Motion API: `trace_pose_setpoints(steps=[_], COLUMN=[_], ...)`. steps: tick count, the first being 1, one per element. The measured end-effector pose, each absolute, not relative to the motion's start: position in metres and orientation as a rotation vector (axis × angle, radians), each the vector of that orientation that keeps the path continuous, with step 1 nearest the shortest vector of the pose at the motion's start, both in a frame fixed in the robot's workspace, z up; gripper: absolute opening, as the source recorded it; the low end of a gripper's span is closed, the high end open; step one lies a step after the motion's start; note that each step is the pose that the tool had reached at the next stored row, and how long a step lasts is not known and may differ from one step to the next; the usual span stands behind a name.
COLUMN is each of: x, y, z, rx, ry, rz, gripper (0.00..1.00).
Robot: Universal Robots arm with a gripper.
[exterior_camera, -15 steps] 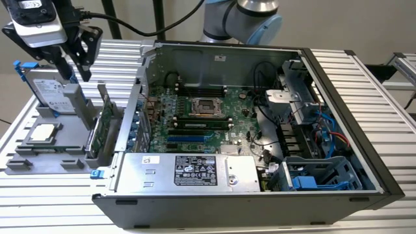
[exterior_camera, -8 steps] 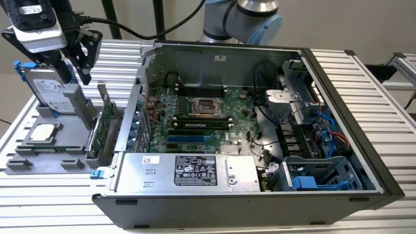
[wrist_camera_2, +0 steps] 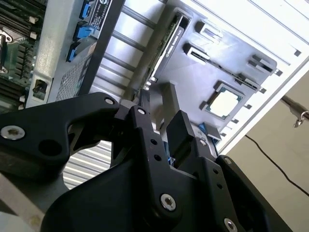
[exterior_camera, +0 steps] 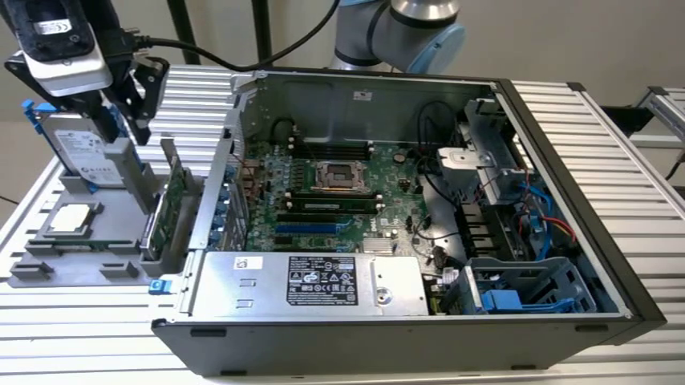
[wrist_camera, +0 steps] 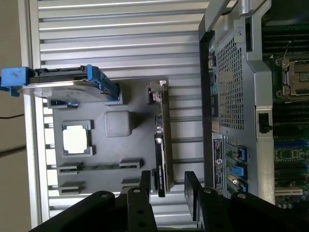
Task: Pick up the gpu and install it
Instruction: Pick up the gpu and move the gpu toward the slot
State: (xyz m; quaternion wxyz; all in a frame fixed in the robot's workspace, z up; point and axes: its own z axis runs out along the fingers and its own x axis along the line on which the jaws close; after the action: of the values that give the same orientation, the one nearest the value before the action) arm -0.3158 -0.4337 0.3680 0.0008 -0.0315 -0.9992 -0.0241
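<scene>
The gpu (exterior_camera: pixel 169 200) stands on its edge in a slot of the grey holder (exterior_camera: pixel 64 265), at the exterior view's left, just beside the open case (exterior_camera: pixel 321 353). The claw (exterior_camera: pixel 131 104) hangs above it in the upper left of that frame, fingers (wrist_camera: pixel 192 186) spread wide apart and nothing between them, well clear of the card. In the first wrist view the card's thin edge runs toward the gap between the fingers. A drive (exterior_camera: pixel 80 148) in a blue frame stands upright on the holder, right under the claw. A square chip (exterior_camera: pixel 70 218) lies flat nearer the front, all on the ribbed worktop (exterior_camera: pixel 86 337).
</scene>
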Motion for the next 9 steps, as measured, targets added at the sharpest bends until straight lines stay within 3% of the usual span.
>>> trace_pose_setpoints(steps=[9], x=[-0.3176], y=[-0.4338], z=[0.3612], rx=[-0.099], ry=[-3.137], rz=[-0.075], gripper=[1.00])
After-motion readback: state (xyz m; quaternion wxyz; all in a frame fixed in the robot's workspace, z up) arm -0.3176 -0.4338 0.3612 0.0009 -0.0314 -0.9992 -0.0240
